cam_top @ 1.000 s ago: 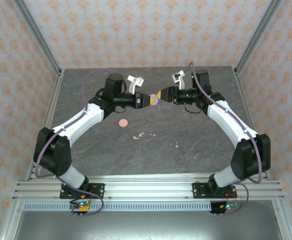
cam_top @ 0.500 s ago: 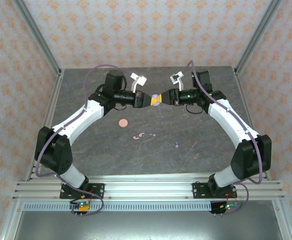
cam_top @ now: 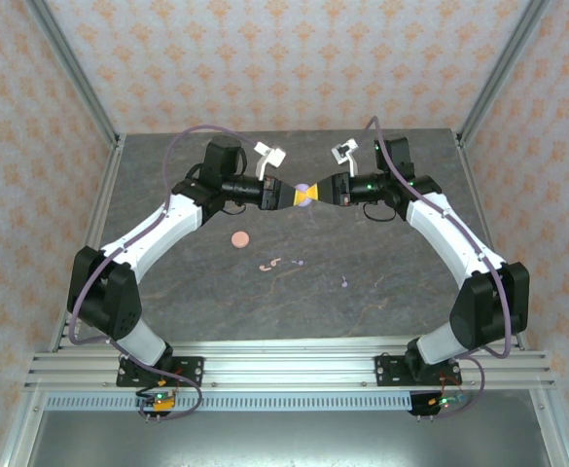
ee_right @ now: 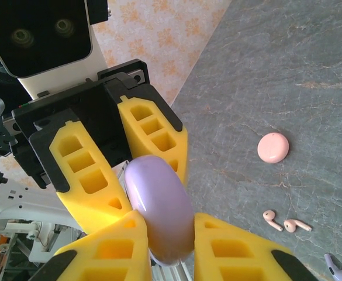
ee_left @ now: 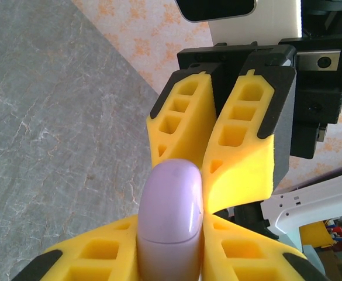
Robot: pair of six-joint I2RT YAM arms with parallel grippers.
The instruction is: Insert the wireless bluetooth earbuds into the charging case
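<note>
Two grips shared the lilac case (cam_top: 304, 191): the left gripper (cam_top: 295, 196) and right gripper (cam_top: 314, 195) each pinched it narrowly, above the table's (cam_top: 391, 282) far half. Four earbuds (cam_top: 267, 265) lay loose mid-table. Opening it likely wanted one hold steady, the other easing it apart without twisting.

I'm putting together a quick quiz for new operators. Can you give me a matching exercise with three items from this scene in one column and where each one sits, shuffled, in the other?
Column one
1. lilac case
2. pink case
3. pink earbuds

Column two
a. lying side by side on the table
b. clamped in the air between the left gripper and the right gripper
c. resting alone on the table, left of the pink earbuds in the top view

Pairs: 1-b, 2-c, 3-a
</note>
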